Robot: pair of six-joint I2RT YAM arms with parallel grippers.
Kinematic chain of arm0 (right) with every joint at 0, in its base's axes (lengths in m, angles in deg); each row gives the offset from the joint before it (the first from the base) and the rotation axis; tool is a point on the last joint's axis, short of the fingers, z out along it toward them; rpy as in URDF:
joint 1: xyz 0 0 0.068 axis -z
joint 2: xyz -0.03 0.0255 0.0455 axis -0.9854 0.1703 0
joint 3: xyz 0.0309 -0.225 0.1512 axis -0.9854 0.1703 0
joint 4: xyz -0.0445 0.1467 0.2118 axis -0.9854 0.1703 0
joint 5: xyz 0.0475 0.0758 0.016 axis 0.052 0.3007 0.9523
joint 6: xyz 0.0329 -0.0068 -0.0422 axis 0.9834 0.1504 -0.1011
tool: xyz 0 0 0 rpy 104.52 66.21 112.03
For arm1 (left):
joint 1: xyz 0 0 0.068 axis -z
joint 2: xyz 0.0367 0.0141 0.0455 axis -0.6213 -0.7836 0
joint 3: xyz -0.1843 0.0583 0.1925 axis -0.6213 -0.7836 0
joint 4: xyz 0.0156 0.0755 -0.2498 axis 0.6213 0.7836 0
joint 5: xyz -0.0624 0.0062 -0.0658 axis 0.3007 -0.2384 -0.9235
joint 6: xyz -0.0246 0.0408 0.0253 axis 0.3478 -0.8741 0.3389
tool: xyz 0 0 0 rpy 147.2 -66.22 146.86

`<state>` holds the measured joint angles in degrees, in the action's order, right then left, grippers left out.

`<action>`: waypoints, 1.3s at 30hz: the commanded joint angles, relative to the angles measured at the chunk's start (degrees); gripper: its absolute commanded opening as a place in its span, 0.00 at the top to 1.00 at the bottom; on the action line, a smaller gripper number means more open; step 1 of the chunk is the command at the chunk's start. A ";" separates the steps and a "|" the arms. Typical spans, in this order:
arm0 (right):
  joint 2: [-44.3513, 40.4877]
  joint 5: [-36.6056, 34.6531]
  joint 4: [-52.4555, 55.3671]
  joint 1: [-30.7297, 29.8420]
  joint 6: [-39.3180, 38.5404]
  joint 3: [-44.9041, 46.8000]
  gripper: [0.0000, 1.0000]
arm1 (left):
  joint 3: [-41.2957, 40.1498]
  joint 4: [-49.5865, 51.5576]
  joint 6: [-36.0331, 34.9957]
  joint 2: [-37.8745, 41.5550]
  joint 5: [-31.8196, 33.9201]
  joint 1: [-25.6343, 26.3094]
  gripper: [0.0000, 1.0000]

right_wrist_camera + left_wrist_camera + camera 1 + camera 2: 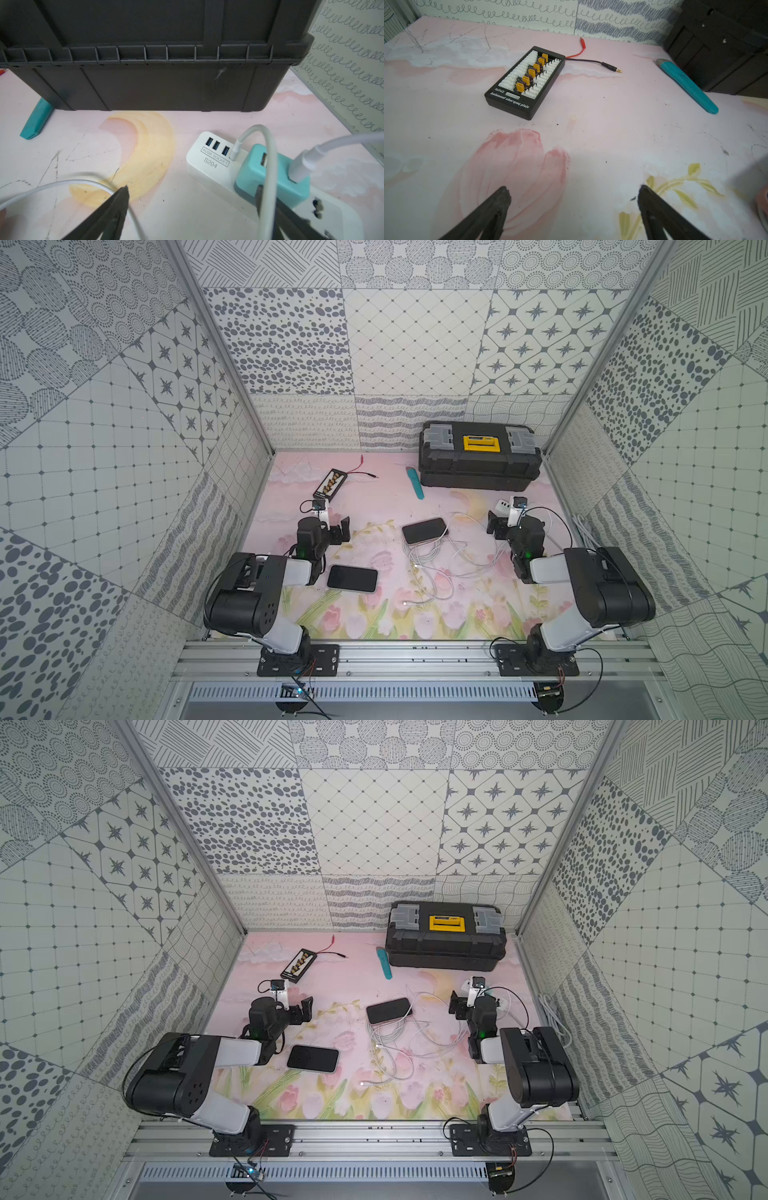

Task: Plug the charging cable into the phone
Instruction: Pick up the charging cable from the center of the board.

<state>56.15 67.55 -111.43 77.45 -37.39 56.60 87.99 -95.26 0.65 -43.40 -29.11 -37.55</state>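
Black, holding left fingers and right fingers apart, empty; risking snagging tangled charging cable loops, dragging the adjoining phone.

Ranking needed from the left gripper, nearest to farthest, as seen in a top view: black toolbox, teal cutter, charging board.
1. The charging board, just ahead of the left gripper, toward the back wall.
2. The teal cutter, farther back and to its right, at the toolbox's front corner.
3. The black toolbox, back right, against the wall.
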 commanded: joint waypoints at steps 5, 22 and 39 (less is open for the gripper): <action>-1.04 0.40 -1.47 0.27 -0.52 -0.91 0.03 | 0.07 -0.39 -0.43 -0.23 -1.22 -0.40 0.01; -1.09 2.21 -1.46 1.12 0.15 -1.00 0.03 | 1.51 14.30 3.12 18.59 21.67 5.64 0.01; -36.30 28.53 42.60 -10.37 14.68 -15.90 0.03 | 8.72 68.86 49.63 35.01 -19.84 2.79 0.17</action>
<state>19.36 83.83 -81.20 72.29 -23.42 43.47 94.17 -48.58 38.15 -10.00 -32.41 -35.58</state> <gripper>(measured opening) 0.968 0.839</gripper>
